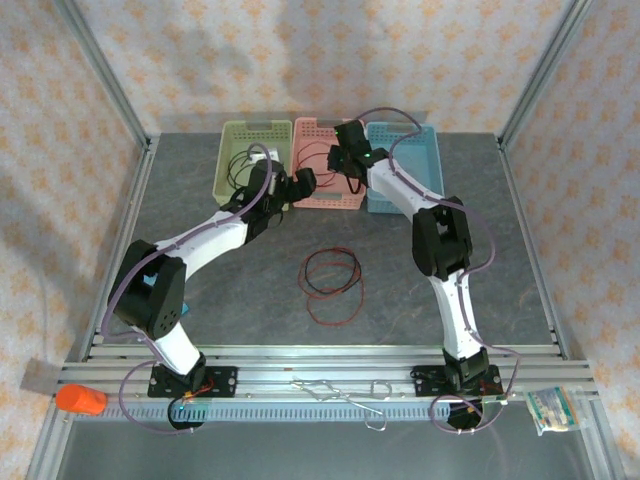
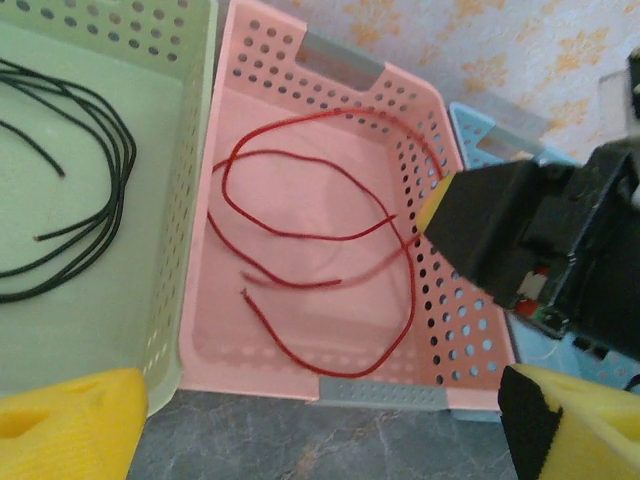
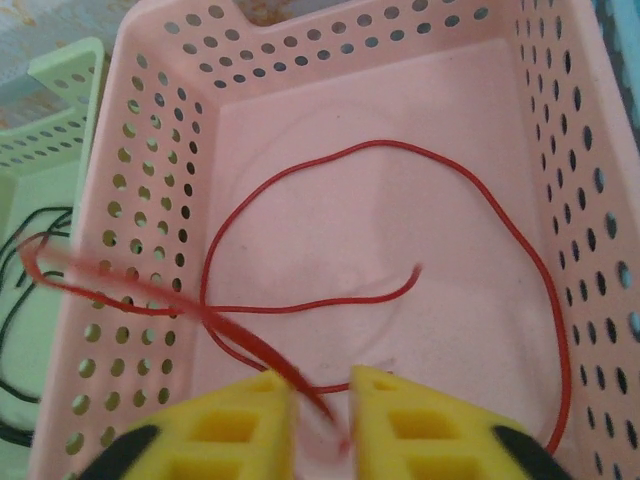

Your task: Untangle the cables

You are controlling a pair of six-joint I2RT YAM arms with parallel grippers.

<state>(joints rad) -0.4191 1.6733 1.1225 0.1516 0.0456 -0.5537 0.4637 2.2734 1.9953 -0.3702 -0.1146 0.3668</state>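
Note:
A red cable [image 3: 380,143] lies looped on the floor of the pink basket [image 3: 150,150]. One blurred strand of it runs up between the yellow pads of my right gripper [image 3: 320,410], which hangs over the basket with its jaws parted wider than the strand. The same red cable [image 2: 349,375] also appears in the left wrist view. A black cable [image 2: 128,160] is coiled in the green basket [image 2: 190,200]. My left gripper [image 2: 320,430] is open above the table just in front of both baskets, holding nothing. A black and a red cable [image 1: 332,285] lie overlapping in loose loops mid-table.
A blue basket [image 1: 425,140] stands to the right of the pink basket [image 1: 325,203]. The right arm's black wrist housing [image 2: 520,240] hangs over the pink basket's right wall. On the near rail sit an orange object [image 1: 80,400] and a small packet [image 1: 552,410].

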